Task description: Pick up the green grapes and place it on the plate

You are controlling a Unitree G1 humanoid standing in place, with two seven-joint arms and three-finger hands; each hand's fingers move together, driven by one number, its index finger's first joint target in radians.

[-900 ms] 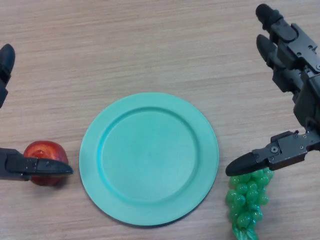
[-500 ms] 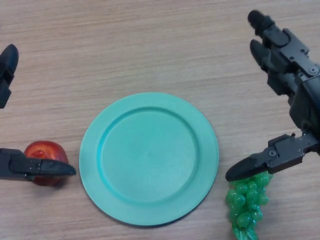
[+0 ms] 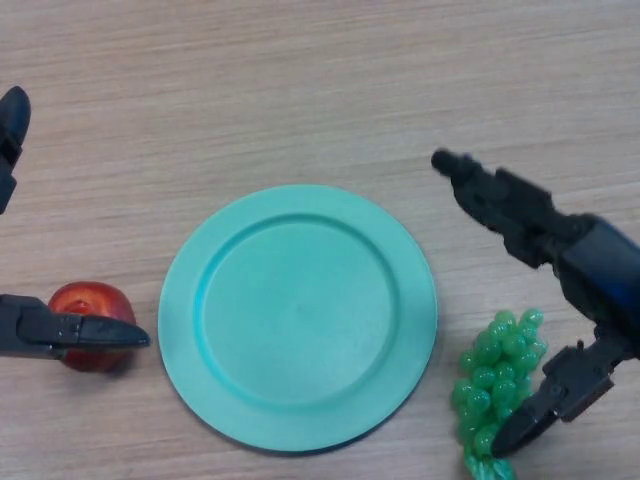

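A bunch of green grapes (image 3: 493, 388) lies on the wooden table at the lower right, just right of the round teal plate (image 3: 298, 315), which has nothing on it. My right hand (image 3: 580, 262) hovers over the grapes with its fingers (image 3: 497, 202) stretched out toward the upper left and its thumb (image 3: 545, 408) low on the bunch's right side. It is open and holds nothing. My left hand (image 3: 60, 331) shows at the left edge, idle, its thumb held well above a red apple.
A red apple (image 3: 85, 305) lies left of the plate, partly behind my left thumb. The wooden table (image 3: 300, 90) stretches bare beyond the plate.
My right hand has swung left and down over the grapes; its fingers now point up-left and its thumb has moved from the bunch's top to its lower right. The grapes show more fully.
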